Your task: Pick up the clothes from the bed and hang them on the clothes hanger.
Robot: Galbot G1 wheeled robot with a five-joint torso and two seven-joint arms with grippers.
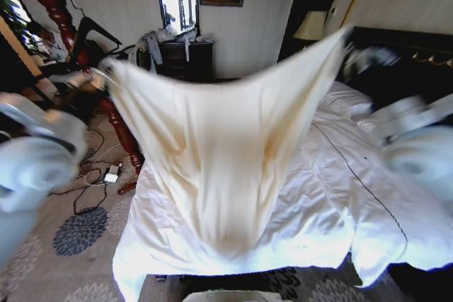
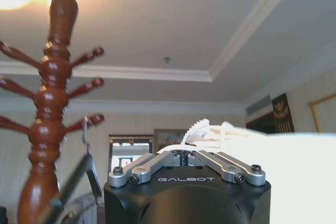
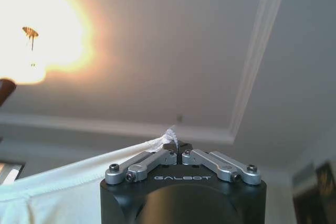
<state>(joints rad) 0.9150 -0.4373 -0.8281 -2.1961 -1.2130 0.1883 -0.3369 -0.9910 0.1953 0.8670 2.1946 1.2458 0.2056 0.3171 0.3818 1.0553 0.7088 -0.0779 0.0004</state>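
Coat stand: a tall red-brown turned wooden coat stand (image 1: 53, 1) at the far left by the wall, its pegs and knob top also seen in the left wrist view (image 2: 50, 114).
Clothes hanger: a slim black hanger (image 2: 79, 182) hangs by its silver hook from a peg of the stand; in the head view its black arm (image 1: 95, 33) shows beside the pole.
Left gripper: raised at the left (image 1: 95, 79), fingers closed on one top corner of the shirt; white cloth bunches between them (image 2: 185, 151).
Writing: "GALBOT" in white on the black housing of both grippers.
Clothes: a cream, pale-yellow shirt of thin soft fabric (image 1: 219, 153), held up in the air above the bed, stretched wide between the two grippers and sagging to a narrower lower end; a stitched hem runs along its edge (image 3: 58, 179).
Bed: a large bed with rumpled white duvet (image 1: 340, 203) and dark headboard, under and behind the shirt.
Right gripper: raised at the right (image 1: 350, 51), pinching the other top corner (image 3: 178, 156).
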